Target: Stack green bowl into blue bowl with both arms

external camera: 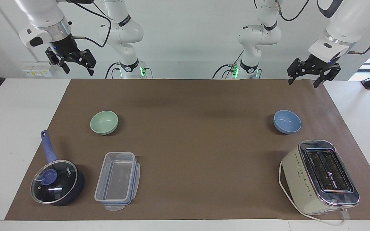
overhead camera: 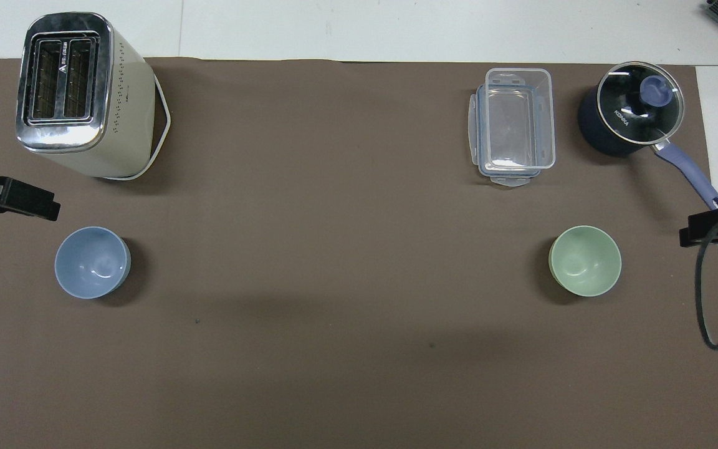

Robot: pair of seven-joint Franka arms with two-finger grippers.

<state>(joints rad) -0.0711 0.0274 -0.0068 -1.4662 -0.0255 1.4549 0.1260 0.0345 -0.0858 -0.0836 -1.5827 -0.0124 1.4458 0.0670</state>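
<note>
On the brown mat (external camera: 191,150), the green bowl (external camera: 104,122) and blue bowl (external camera: 287,121) were set well apart, each best gripped by its rim, while the right gripper (external camera: 71,63) and left gripper (external camera: 312,73) were held raised with fingers spread.

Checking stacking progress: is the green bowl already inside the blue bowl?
No, the green bowl sits alone near the right arm's end, apart from the blue bowl.
</note>
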